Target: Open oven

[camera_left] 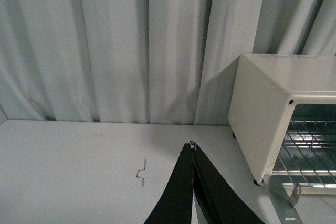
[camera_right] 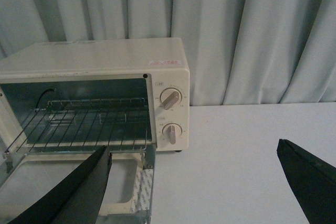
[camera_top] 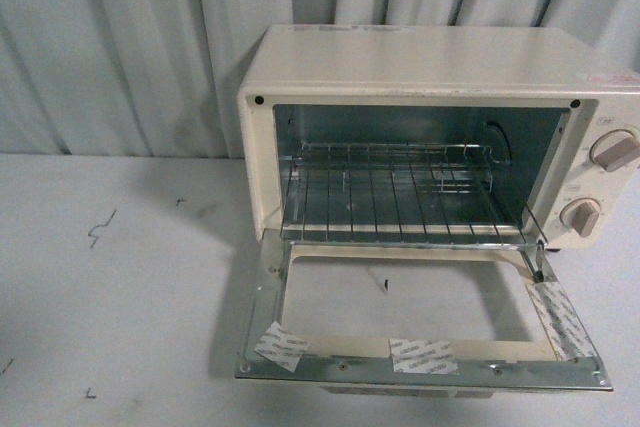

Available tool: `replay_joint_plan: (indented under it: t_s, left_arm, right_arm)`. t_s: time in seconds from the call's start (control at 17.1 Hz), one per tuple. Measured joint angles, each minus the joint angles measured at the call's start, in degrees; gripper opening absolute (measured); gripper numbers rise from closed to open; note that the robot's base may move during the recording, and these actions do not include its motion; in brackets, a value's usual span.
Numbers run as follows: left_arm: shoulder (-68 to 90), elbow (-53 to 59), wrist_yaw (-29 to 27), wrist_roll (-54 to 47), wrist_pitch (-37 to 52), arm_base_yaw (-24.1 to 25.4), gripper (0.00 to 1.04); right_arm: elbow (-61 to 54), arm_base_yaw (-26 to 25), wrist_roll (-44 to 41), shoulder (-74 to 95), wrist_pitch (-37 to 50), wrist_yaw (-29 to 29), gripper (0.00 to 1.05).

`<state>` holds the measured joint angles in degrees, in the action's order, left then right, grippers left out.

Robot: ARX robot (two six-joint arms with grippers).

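Cream-white oven [camera_top: 440,62], boxy, on a pale table [camera_top: 110,277] against a grey-white pleated curtain [camera_top: 120,47]; in the front view, right of centre, at about 2 o'clock. Door [camera_top: 420,367] fully open, lying flat toward the camera, hinged at the lower edge of the cavity; inner metal frame showing, clear pane with the table visible through it. Three strips of printed tape on the frame: two along the near edge, one at the right side. Wire rack [camera_top: 395,197] level inside the cavity, shiny metal walls behind. Two round knobs [camera_top: 612,150] stacked on the right panel, at 3 o'clock from the cavity. Small pink label on top, near the right front corner.

Small bent wire [camera_top: 100,227] on the table at 9 o'clock from the oven, well apart from it; a few smaller dark specks nearby.

Left gripper [camera_left: 192,148]: dark fingers closed tip to tip, nothing between them, above bare table, oven's left wall at 3 o'clock in that wrist view.

Right gripper [camera_right: 210,166]: fingers [camera_right: 79,187] spread wide, nothing held; one finger over the right part of the open door, the other over bare table to the oven's right.

Neither arm visible in the front view.
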<state>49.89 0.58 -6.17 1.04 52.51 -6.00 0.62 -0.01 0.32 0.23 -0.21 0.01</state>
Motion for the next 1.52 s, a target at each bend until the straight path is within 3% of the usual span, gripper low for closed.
replay_joint_plan:
  t_s: [0.06, 0.12, 0.47, 1.17, 1.23, 1.52]
  left_arm:
    - [-6.21, -0.02, 4.24, -0.04, -5.81, 3.23, 0.02]
    - [-12.28, -0.07, 5.07, 0.0, -11.54, 6.34, 0.02]
    - [-32.06, -0.66, 6.14, -0.02, -34.71, 5.95, 0.02]
    - [-40.33, -0.68, 6.14, -0.02, -43.01, 5.95, 0.02]
    - [-45.94, -0.92, 6.23, -0.02, -51.56, 5.95, 0.02]
    - [-49.46, -0.92, 6.19, -0.04, -52.74, 5.95, 0.02]
  right_arm:
    - [0.0, 0.0, 0.0, 0.0, -0.02, -0.02, 0.98]
    - [0.0, 0.0, 0.0, 0.0, 0.02, 0.02, 0.98]
    - [0.0, 0.0, 0.0, 0.0, 0.0, 0.0, 0.98]
    - [0.0, 0.0, 0.0, 0.0, 0.0, 0.0, 0.98]
    - [0.0, 0.0, 0.02, 0.0, -0.02, 0.0, 0.98]
    - [0.0, 0.0, 0.0, 0.0, -0.02, -0.02, 0.98]
